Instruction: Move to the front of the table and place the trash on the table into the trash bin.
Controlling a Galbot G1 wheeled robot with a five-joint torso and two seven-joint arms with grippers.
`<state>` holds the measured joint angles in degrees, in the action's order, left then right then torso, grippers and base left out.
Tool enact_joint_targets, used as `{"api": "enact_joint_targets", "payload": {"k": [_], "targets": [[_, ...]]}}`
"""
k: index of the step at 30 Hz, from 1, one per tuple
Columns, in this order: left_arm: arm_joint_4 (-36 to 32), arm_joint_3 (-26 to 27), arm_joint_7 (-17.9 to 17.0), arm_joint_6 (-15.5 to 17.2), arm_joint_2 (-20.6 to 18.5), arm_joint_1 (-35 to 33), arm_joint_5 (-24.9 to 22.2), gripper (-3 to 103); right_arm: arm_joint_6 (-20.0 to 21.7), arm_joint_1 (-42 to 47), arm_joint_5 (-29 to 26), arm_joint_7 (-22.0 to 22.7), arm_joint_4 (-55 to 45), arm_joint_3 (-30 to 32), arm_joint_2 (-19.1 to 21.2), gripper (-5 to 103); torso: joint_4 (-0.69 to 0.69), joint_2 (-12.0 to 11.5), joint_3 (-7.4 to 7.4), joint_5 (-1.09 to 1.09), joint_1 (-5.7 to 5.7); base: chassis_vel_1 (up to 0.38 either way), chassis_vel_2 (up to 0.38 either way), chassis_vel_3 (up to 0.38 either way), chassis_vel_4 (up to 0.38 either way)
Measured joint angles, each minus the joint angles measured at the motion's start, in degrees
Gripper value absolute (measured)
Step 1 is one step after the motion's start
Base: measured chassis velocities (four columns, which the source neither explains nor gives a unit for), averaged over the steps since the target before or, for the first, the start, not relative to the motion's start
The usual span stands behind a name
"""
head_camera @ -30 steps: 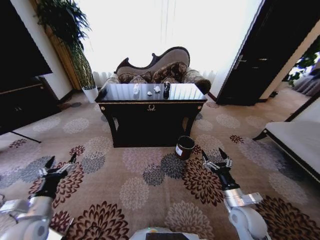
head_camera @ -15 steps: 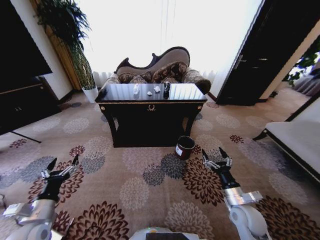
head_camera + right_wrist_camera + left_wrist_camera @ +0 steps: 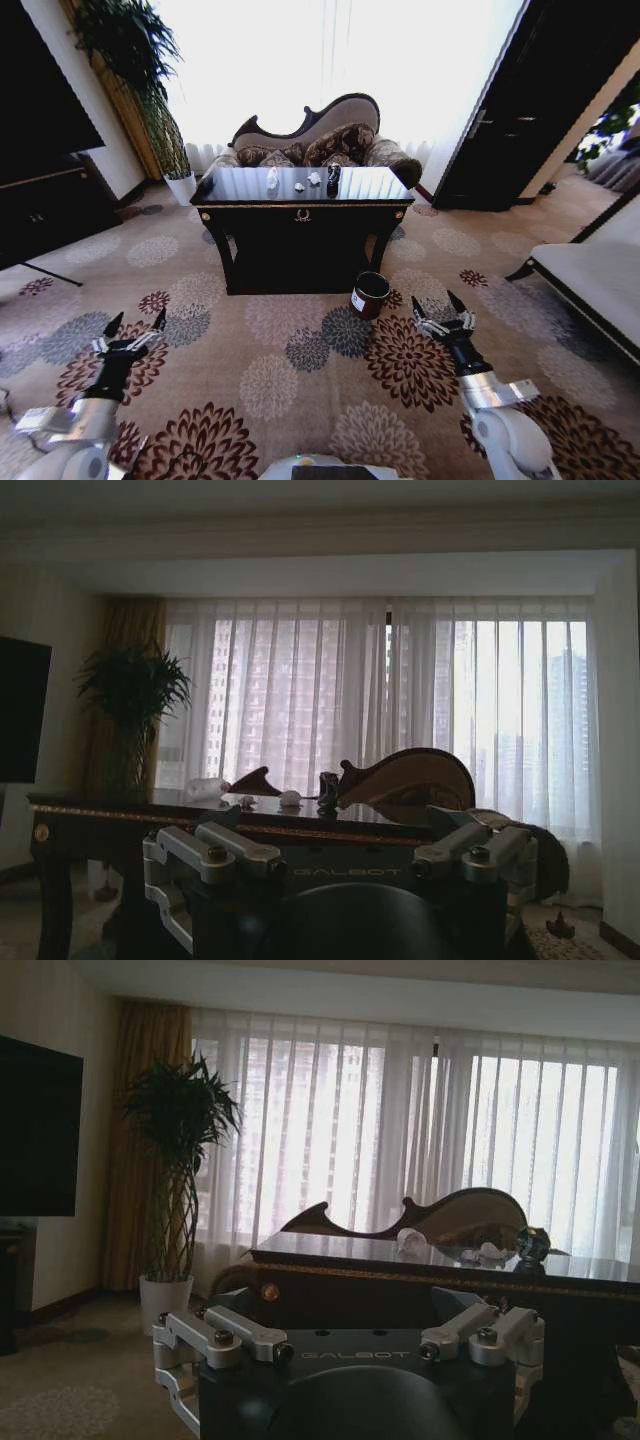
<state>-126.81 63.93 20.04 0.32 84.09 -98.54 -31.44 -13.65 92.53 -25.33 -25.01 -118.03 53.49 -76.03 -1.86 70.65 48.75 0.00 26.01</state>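
From my head camera: paper wads (image 3: 272,179) and a can (image 3: 333,180) sit on the table (image 3: 303,211), the bin (image 3: 370,295) on the carpet before its right leg; my left gripper (image 3: 133,333) and right gripper (image 3: 441,311) hang released. Left wrist camera: table (image 3: 440,1265) ahead. Right wrist camera: can (image 3: 327,785) on top.

Floor: carpet (image 3: 300,390) with big round flower shapes.
Window: white curtains (image 3: 330,60), bright light behind.
Sofa: curvy dark sofa (image 3: 320,140) under the window.
Plant: tall, in a white pot (image 3: 181,187).
Door: dark door (image 3: 510,110) on the right.
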Motion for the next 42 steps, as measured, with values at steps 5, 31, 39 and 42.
{"api": "enact_joint_targets", "payload": {"k": [5, 31, 39, 42], "targets": [[1.4, 0.79, -0.04, 0.03, -0.81, 0.56, -1.68, 100, -0.28, 0.01, 2.43, -4.87, 2.78, 4.96, 1.45, 100, -0.01, 0.0, 0.0, 0.0, 0.0, 0.0, 0.0, 0.0, 0.0], [-1.39, 1.1, 0.14, 0.0, -1.05, -0.34, -2.71, 100, 0.19, 1.03, 0.5, -2.95, -1.25, -0.82, -1.39, 100, -0.01, 0.01, -0.01, -0.01, -0.02, -0.073, 0.072, 0.066, -0.08], [-3.27, 2.11, 0.82, 3.21, -1.56, -0.13, -3.24, 100, 1.36, 0.76, -0.28, -2.04, -3.2, -1.4, -1.2, 100, 0.0, -0.01, 0.01, -0.01, 0.03, -0.296, 0.305, 0.301, -0.311], [-3.13, 2.16, 0.91, 3.21, -1.63, -0.13, -3.1, 100, 1.37, 0.73, -0.41, -1.97, -3.29, -1.67, -1.2, 100, 0.01, -0.01, 0.01, 0.01, 0.03, -0.315, 0.314, 0.309, -0.32]]}}
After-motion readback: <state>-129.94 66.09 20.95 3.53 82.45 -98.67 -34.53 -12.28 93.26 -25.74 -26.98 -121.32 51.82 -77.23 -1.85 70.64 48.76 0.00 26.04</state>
